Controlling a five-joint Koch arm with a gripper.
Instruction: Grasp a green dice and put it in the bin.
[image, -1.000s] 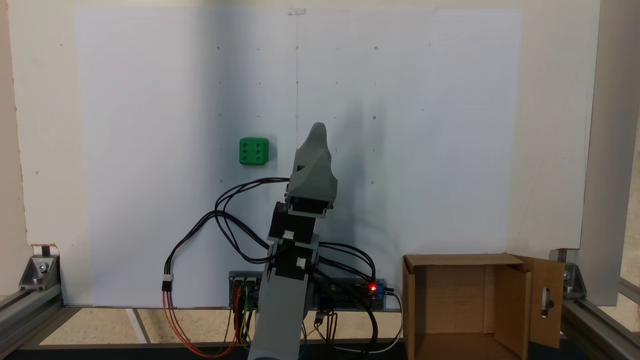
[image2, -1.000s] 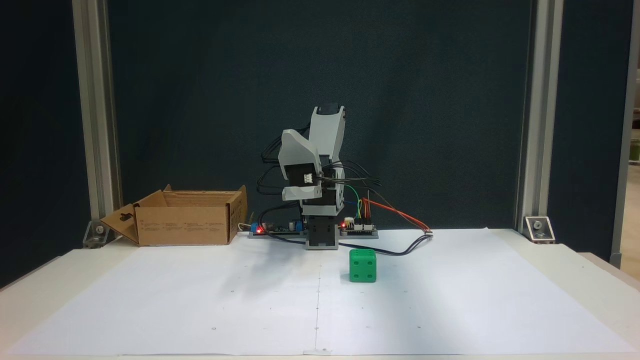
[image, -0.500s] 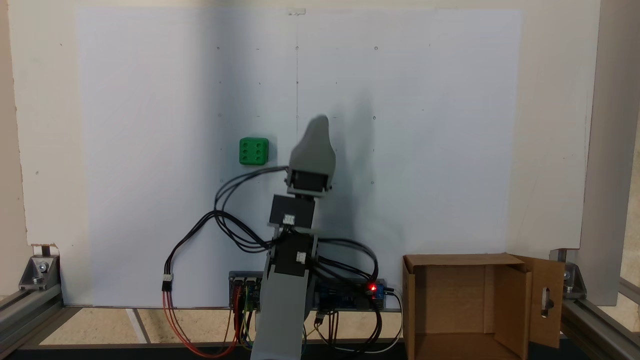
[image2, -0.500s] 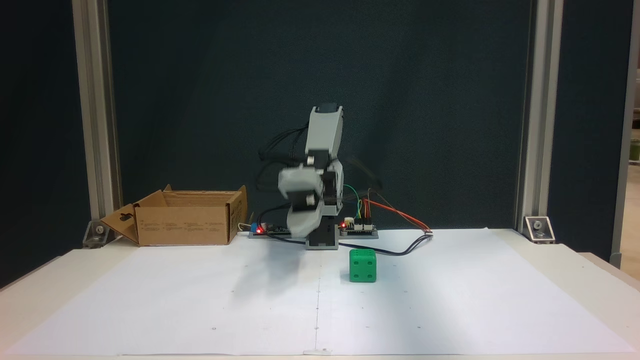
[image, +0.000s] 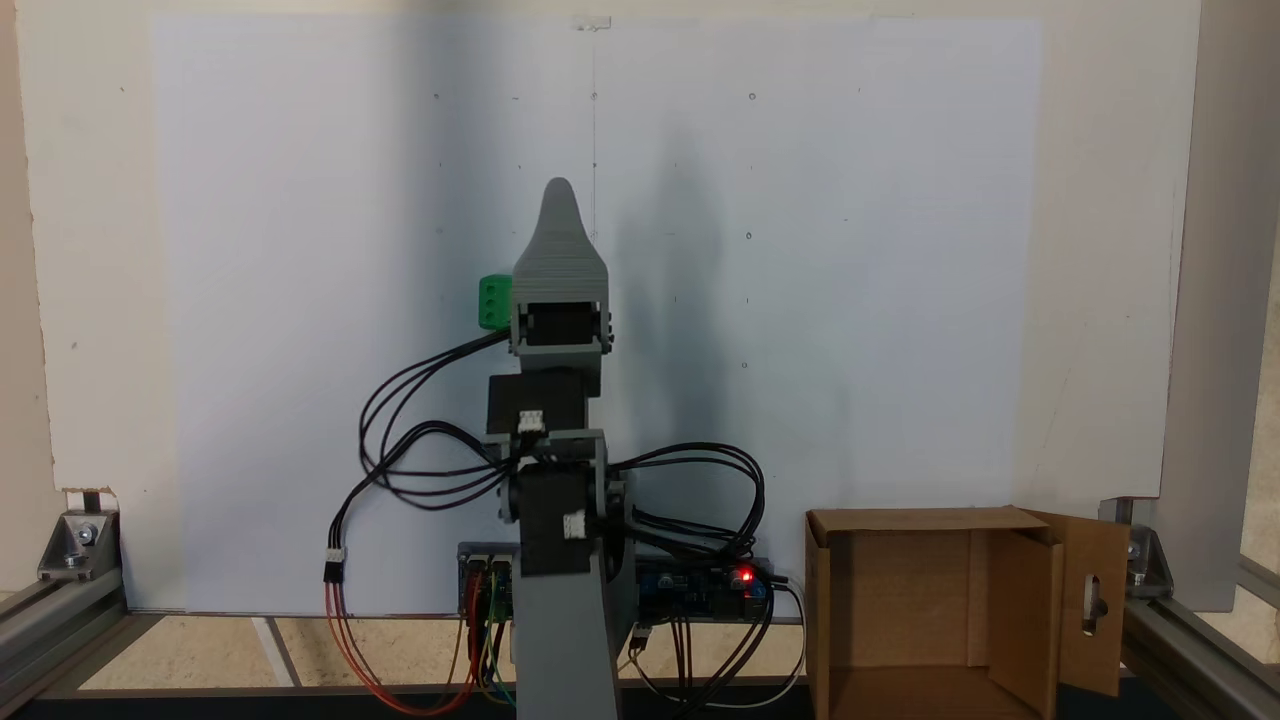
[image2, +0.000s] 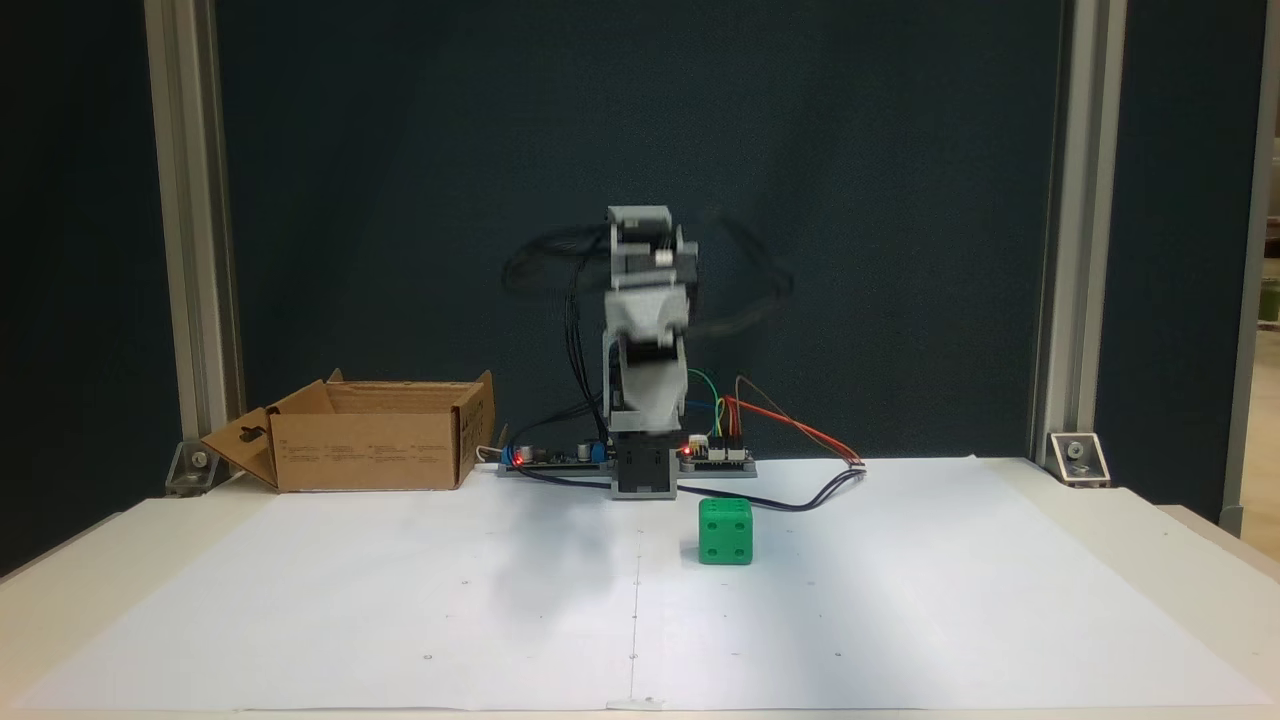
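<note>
1. Squarely on the white paper (image2: 900, 600) of the counter (image2: 1150, 540) sits the green dice (image2: 726, 532), a cube with no long axis, showing a four-pip face in a fixed view.
2. Above it hangs the grey claw (image: 558, 200), partly covering the cube from above; its opening cannot be told.
3. Well apart, the bin (image2: 370, 448) stands open-topped beside the arm's base (image2: 642, 470).
</note>
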